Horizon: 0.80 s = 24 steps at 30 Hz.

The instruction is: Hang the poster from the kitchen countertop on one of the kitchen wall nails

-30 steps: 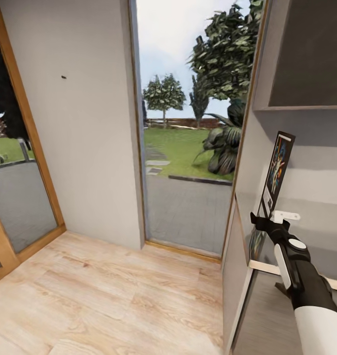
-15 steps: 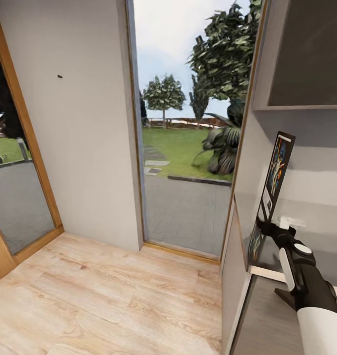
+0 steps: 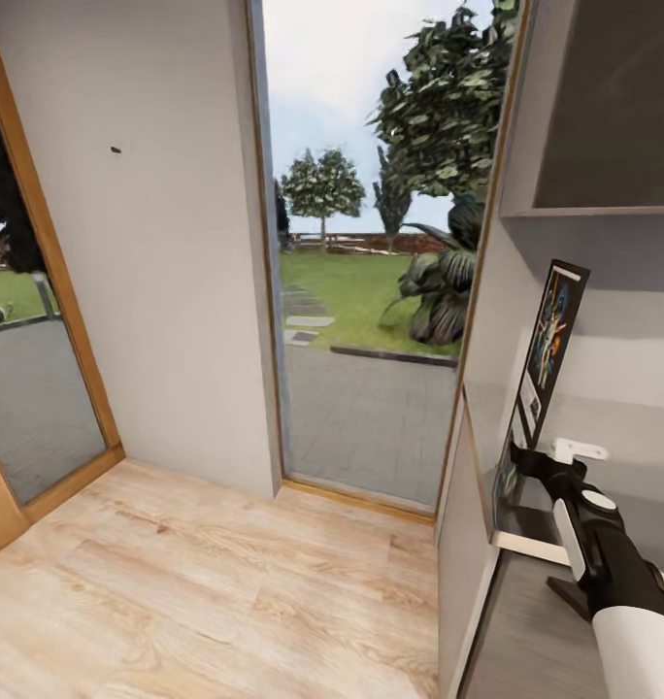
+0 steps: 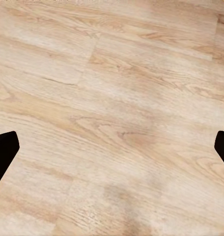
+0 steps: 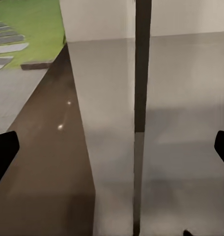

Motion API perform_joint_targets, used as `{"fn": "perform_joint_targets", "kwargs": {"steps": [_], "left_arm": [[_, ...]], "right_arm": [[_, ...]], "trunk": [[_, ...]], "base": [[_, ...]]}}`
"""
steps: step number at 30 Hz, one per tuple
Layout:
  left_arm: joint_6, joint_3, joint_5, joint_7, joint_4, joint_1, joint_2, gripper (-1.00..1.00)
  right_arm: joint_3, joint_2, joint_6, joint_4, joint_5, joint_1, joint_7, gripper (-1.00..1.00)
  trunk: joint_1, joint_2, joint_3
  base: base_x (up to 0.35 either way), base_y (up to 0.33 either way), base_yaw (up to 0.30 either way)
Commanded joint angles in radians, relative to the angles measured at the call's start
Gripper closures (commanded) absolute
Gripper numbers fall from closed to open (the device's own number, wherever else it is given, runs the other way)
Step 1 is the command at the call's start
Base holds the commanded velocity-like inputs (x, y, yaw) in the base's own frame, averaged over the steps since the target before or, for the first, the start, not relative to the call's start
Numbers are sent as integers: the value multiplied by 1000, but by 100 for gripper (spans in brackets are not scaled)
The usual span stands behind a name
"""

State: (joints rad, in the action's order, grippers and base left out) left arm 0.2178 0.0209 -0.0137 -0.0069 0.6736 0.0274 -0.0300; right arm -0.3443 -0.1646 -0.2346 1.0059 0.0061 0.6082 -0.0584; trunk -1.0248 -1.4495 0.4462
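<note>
One poster (image 3: 548,361), lettering unreadable

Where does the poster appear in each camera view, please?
Head view: the poster stands at the right on the countertop, just ahead of the right pincer.
Right wrist view: seen edge-on, a dark upright strip near the centre.
Left wrist view: looks down at the wood floor.
Shared landmark: the lawn, in head and right wrist views.

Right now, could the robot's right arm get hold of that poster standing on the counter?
Probably yes. The right gripper is open, right at the poster's lower edge over the kitchen countertop, with nothing between them.
</note>
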Motion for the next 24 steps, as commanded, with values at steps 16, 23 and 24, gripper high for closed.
{"fn": "perform_joint_targets", "kwargs": {"steps": [16,23,24], "left_arm": [[2,2,-1,-1,1,0,-1,-100],[3,2,-2,-1,1,0,-1,-100],[3,2,-2,-1,1,0,-1,-100]], "right_arm": [[-2,-3,-3,1,-2,4,-6,-100],[-3,-4,-2,7,-2,4,-6,-100],[-3,-4,-2,7,-2,4,-6,-100]], "trunk": [[0,0,1],[0,0,1],[0,0,1]], "base": [[65,0,0],[6,0,0],[1,0,0]]}}
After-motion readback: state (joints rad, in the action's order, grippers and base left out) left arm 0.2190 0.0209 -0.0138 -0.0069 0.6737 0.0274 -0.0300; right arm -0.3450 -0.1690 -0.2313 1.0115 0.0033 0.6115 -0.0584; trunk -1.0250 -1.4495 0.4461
